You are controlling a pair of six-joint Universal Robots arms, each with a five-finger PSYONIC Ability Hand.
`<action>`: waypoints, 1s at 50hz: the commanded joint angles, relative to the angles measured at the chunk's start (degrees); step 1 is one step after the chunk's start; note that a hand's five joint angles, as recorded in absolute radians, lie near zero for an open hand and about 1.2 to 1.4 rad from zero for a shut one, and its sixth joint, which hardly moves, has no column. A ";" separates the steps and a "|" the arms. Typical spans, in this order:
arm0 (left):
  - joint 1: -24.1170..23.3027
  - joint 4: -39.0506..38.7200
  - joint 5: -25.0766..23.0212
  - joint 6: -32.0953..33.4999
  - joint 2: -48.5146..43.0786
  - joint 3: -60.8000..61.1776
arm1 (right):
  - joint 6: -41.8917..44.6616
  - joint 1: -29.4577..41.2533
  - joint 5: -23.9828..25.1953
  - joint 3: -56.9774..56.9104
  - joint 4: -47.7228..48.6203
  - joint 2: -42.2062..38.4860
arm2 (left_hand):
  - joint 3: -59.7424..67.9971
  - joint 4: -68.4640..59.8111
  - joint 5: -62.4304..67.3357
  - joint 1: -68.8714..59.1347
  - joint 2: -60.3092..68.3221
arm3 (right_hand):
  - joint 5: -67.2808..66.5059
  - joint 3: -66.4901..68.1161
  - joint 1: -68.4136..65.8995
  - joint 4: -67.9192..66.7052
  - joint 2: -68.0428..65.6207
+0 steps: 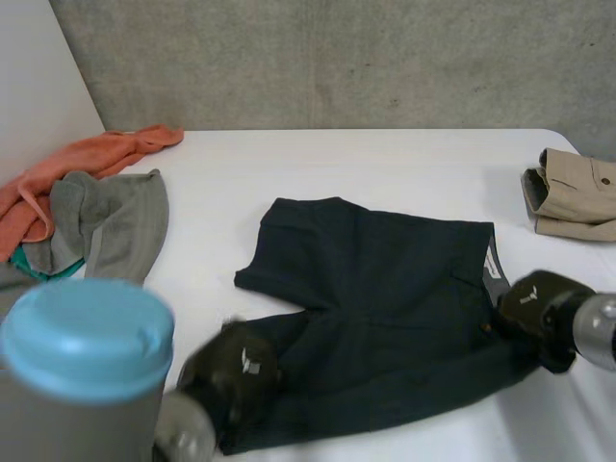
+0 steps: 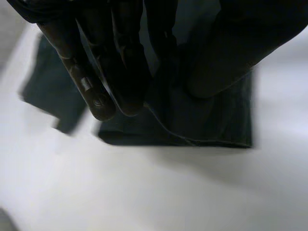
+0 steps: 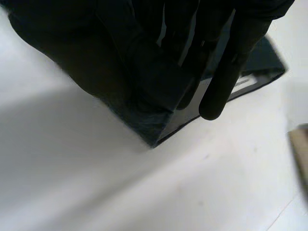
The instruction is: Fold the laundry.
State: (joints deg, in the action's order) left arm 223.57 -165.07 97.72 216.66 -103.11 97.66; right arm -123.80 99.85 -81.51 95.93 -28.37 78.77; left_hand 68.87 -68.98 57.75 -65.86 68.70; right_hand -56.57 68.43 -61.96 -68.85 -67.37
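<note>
White table (image 1: 366, 159): one pair of dark shorts (image 1: 385, 279) (left hand (image 1: 231, 371) and right hand (image 1: 534, 308) fingers pinching it), one beige garment (image 1: 573, 192).

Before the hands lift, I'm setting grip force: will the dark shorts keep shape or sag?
Probably floppy: the dark shorts lie flat, wrinkled, so unheld parts would likely sag. The waistband, showing a grey lining, may be stiffer.

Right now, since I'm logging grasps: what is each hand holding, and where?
Both hold the dark shorts: the left hand pinches the near leg's hem, the right hand the waistband's near corner.
</note>
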 commanded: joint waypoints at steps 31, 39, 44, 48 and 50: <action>10.49 -53.87 -3.59 18.54 -53.34 -53.54 | -6.62 7.12 -10.07 -26.06 60.62 -37.29 | -58.75 58.86 -57.63 55.73 -58.58 | 56.57 -58.43 51.96 58.85 57.37; 8.73 -57.12 -4.12 15.11 -43.24 -42.39 | -13.03 6.42 -9.73 -20.27 59.22 -26.32 | -58.87 58.98 -57.75 55.86 -58.70 | 56.57 -58.43 51.96 58.85 57.37; 8.55 -55.98 -3.85 12.04 -33.68 -31.86 | -20.14 4.76 -1.75 -15.26 45.56 -15.87 | -58.83 58.94 -57.71 55.81 -58.66 | 56.57 -58.43 51.96 58.85 57.37; 8.38 -53.61 -3.86 7.92 -27.52 -23.51 | -24.10 0.63 3.09 -13.58 32.20 -12.86 | -58.66 58.77 -57.53 55.64 -58.49 | 56.57 -58.43 51.96 58.85 57.37; 8.38 -52.29 -3.94 5.19 -24.52 -20.51 | -25.08 -0.35 4.95 -12.88 27.51 -12.77 | -58.66 58.77 -57.53 55.64 -58.49 | 56.57 -58.43 51.96 58.85 57.37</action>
State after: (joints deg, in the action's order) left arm 232.02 -220.82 93.75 228.10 -136.48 66.41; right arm -144.20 103.75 -83.22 80.69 15.74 62.65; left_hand 12.18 -11.72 2.76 -11.76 11.77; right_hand -3.00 12.48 -13.82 -12.83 -12.74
